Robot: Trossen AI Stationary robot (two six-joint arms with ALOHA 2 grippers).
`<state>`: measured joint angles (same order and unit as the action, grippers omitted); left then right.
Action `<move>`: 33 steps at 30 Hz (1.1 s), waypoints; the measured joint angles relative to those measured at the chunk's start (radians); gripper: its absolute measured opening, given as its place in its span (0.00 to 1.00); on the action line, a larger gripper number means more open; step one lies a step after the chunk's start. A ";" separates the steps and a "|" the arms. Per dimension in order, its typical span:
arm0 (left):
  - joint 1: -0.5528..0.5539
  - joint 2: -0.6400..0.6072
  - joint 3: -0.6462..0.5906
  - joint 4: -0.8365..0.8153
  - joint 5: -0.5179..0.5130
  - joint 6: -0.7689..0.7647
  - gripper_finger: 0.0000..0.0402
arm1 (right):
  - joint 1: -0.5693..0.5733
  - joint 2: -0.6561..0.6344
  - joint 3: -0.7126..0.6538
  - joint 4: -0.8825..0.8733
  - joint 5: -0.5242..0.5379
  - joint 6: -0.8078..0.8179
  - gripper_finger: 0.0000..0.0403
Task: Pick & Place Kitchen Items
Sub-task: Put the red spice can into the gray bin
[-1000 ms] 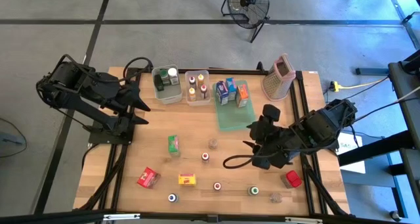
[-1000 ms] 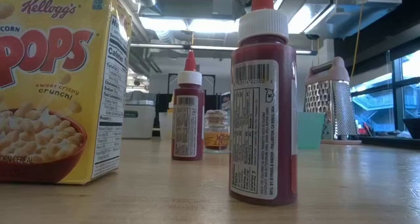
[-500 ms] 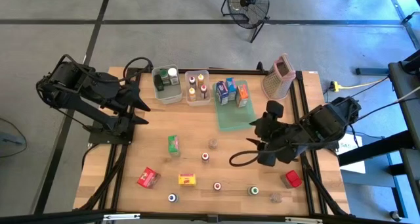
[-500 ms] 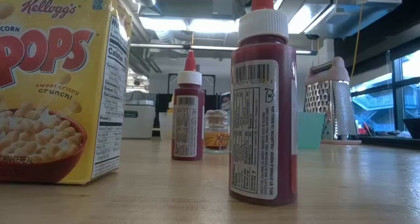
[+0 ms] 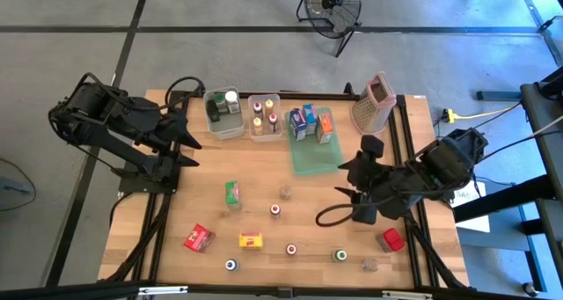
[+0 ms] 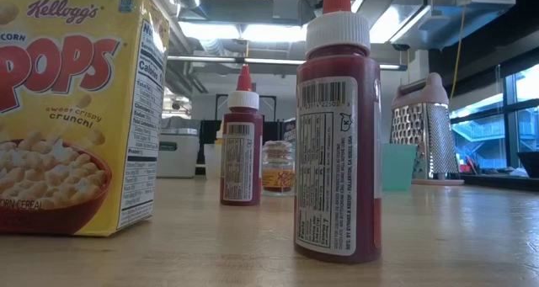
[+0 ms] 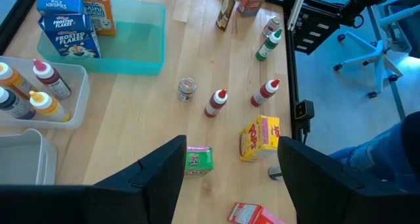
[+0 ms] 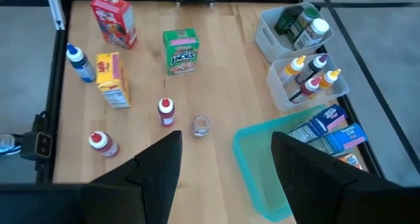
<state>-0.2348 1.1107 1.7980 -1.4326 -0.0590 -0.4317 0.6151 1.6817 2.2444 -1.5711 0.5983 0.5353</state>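
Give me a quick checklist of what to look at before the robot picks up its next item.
1. Left gripper open and empty: ok.
2. Right gripper open and empty: ok.
3. Items waiting on bare table, such as the green carton and yellow carton, with free space around each: ok.
4. Tray has bare room in its near half: ok.
5. Grater stands at the far edge, away from the loose items: ok.
6. Red carton clear of the right arm beside it: cannot tell.
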 joint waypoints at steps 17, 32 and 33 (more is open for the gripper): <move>0.000 0.000 0.000 0.000 0.000 0.000 0.59 | 0.041 0.003 0.000 0.000 -0.026 -0.028 0.59; 0.000 0.000 0.000 0.000 0.000 0.000 0.59 | 0.142 0.003 0.000 0.000 -0.036 -0.073 0.59; 0.000 0.000 0.000 0.000 0.000 0.000 0.59 | 0.144 0.002 0.000 0.000 -0.039 -0.074 0.59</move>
<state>-0.2349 1.1107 1.7977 -1.4326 -0.0589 -0.4316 0.7590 1.6840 2.2446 -1.5711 0.5590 0.4610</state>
